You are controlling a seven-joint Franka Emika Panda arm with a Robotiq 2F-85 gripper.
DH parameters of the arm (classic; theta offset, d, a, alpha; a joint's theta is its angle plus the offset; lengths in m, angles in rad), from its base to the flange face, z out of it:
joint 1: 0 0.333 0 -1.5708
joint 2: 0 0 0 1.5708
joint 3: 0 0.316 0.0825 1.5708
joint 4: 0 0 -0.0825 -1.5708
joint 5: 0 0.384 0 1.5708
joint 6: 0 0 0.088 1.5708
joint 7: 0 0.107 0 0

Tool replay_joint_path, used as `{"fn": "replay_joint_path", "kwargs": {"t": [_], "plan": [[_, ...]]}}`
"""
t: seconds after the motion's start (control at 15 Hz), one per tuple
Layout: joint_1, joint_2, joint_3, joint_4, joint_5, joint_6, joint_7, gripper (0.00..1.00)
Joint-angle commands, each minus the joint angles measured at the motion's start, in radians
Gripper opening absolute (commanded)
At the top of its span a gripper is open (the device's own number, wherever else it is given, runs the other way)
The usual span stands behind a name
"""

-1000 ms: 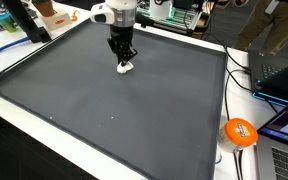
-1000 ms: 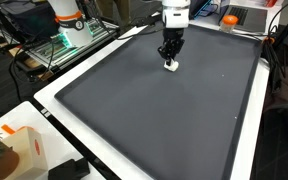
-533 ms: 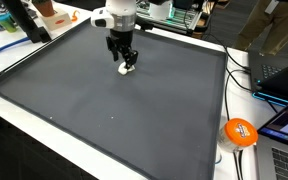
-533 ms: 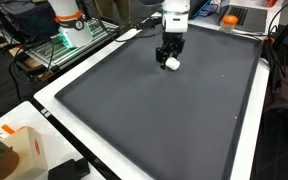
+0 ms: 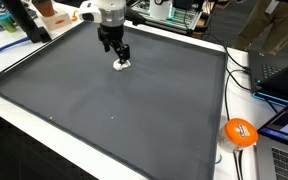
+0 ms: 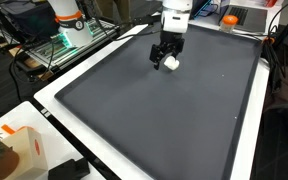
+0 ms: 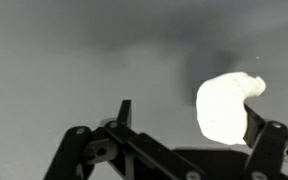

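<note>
1. Gripper (image 5: 117, 54): jaws released and spread wide, nothing clamped.
2. Small white lump (image 5: 123, 64) hangs over the far part of the dark mat (image 5: 134, 120), against one finger (image 7: 256, 135) in the wrist view.
3. Judgement: a straight vertical lift would carry the lump along.
4. Unclear: what the lump is.

No legible text, label, brand or number was found in any view. The orange round object (image 5: 239, 131) beside the mat carried a white mark, too small to read.
</note>
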Motion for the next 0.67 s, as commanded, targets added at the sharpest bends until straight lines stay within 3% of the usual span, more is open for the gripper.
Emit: {"fn": "replay_joint_path", "kwargs": {"t": [0.0, 0.33, 0.6], "plan": [[0.028, 0.007, -0.004, -0.004, -0.069, -0.039, 0.031, 1.0], [0.084, 0.042, -0.004, -0.004, -0.191, -0.016, 0.092, 1.0], [0.085, 0.051, 0.027, -0.01, -0.176, -0.015, 0.066, 1.0]]}}
